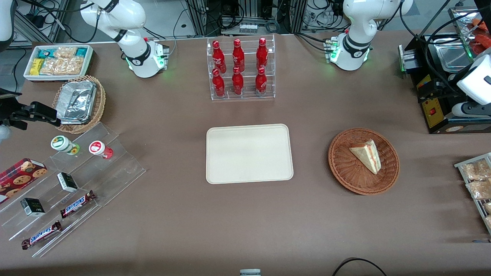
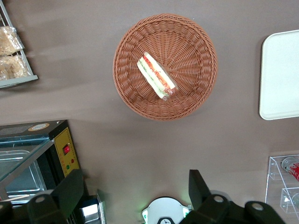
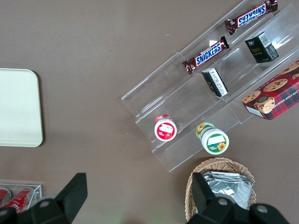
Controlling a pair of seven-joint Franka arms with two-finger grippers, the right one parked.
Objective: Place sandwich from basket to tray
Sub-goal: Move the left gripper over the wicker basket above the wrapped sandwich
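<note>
My gripper (image 2: 135,198) hangs wide open and empty, high above the table. The sandwich (image 2: 157,75) lies in the wicker basket (image 2: 191,42), beside the tray (image 2: 280,74).

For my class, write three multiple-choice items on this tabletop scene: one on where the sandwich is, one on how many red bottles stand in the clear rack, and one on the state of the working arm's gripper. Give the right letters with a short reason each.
1. Where is the sandwich?
A. on the tray
B. in the basket
C. on the bare table

2. How many red bottles stand in the clear rack?
A. four
B. six
C. eight

3. What is the state of the gripper?
A. open, holding nothing, above the table and away from the basket
B. shut on the sandwich
C. resting on the tray

Key: 1 B, the wedge lies inside the basket while the tray holds nothing. 2 B, two rows of three show. 3 A, the wrist view shows the fingers spread apart with nothing held between them, and the basket lies well clear of them.
</note>
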